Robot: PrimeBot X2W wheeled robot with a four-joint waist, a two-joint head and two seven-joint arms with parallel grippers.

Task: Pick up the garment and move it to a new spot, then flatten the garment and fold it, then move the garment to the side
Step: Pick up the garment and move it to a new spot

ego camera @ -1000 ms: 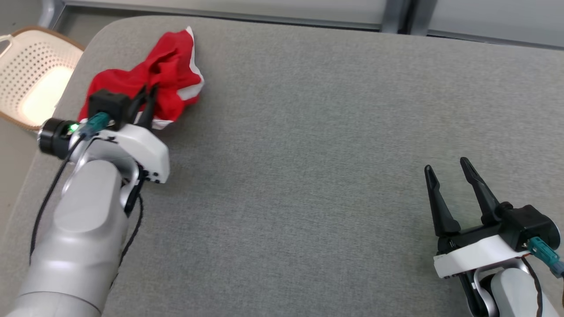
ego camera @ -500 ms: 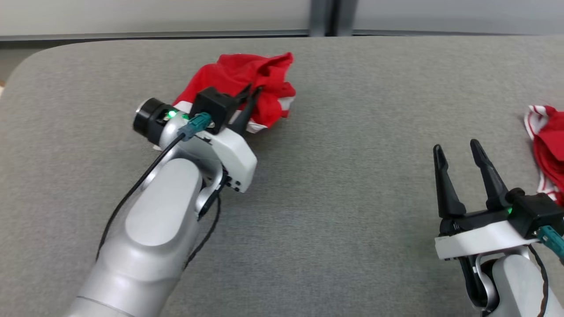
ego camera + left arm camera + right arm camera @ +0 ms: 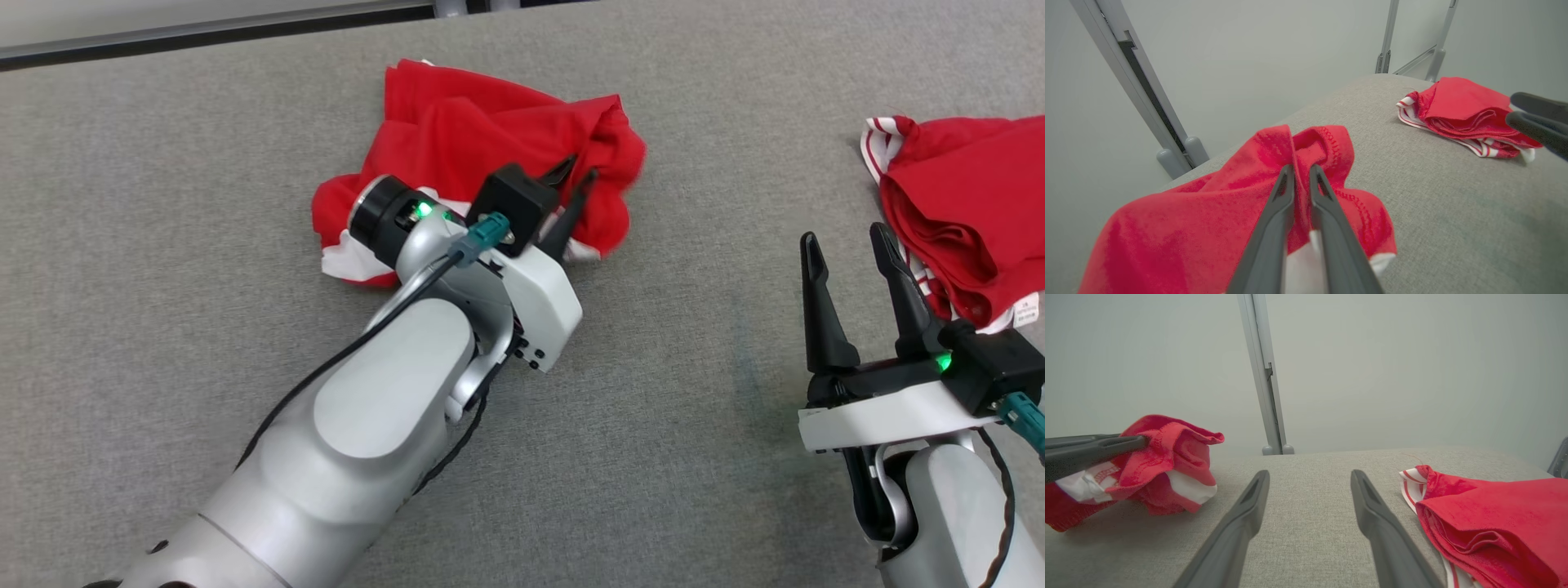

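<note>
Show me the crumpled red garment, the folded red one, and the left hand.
crumpled garment (image 3: pixel 457 122), head view, upper flat red part.
folded garment (image 3: pixel 971 188), head view, top red layer.
left hand (image 3: pixel 1300 168), left wrist view, between its fingertips.

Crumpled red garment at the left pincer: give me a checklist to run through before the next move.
1. Cloth in the left pincer: ok. A fold of the crumpled garment sits between its fingers.
2. Grip firm: cannot tell. A narrow gap shows between the fingers in the left wrist view.
3. Right pincer open and empty: ok.
4. Crumpled garment lying flat: not ok. It is bunched.
5. Clear of the folded garment: ok. The two lie apart.
6. Room to spread it: ok. Bare grey surface lies between the two garments.
</note>
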